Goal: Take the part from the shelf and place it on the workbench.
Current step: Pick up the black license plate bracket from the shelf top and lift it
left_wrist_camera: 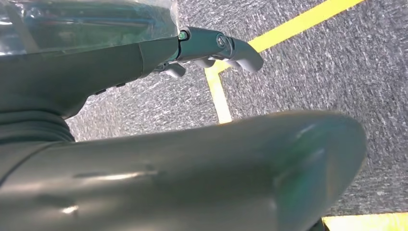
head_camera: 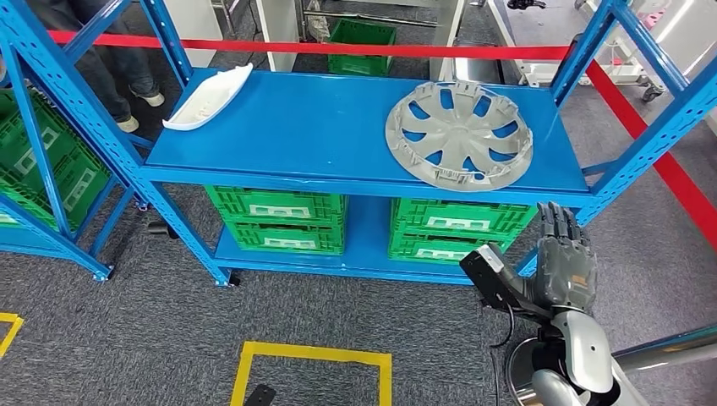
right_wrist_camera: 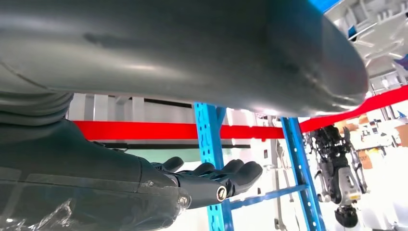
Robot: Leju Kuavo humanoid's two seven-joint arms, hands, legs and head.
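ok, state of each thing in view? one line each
wheel cover: lying flat on the top shelf, right side, untouched
white part: lying at the shelf's left rear, untouched
green crates: stacked on the lower shelf
right hand: raised below the shelf edge, fingers apart, holding nothing
left hand: hanging over the floor, holding nothing

Shelf top [head_camera: 338, 127] open — uprights [head_camera: 630, 139] flanking

Person [head_camera: 101, 51] behind the shelf cut off at the legs, green crate [head_camera: 34, 161] cropped by left edge
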